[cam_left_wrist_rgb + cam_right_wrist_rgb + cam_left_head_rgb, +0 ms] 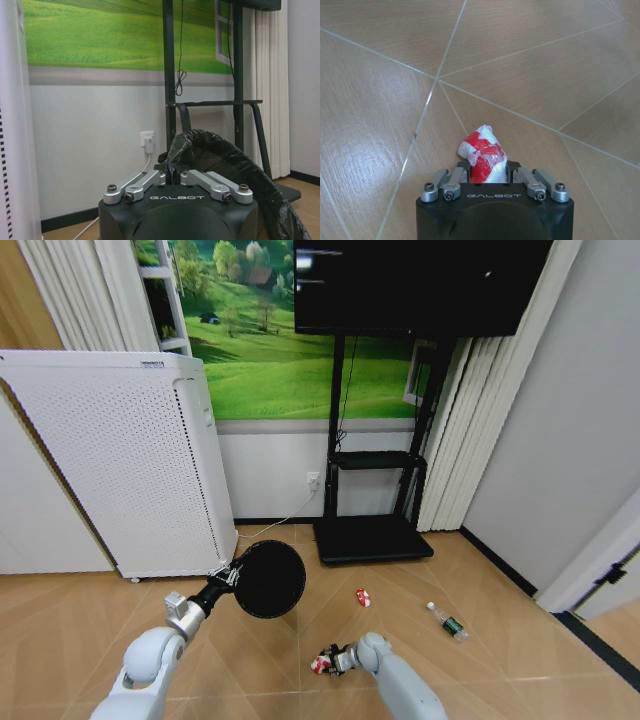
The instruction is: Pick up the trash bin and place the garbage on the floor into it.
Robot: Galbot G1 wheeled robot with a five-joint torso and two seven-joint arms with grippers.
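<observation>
My left gripper is shut on the rim of the trash bin, a black round bin lined with a black bag, held off the floor; in the left wrist view my left gripper pinches the bag-covered rim of the trash bin. Low at the front, my right gripper is closing on a crumpled red-and-white scrap of garbage, just above the floor. A second red-and-white scrap and a green bottle lie on the floor further right.
A tall white perforated cabinet stands at the left. A black TV stand with its flat base sits against the back wall, a white cord running to a wall socket. A grey wall closes the right side.
</observation>
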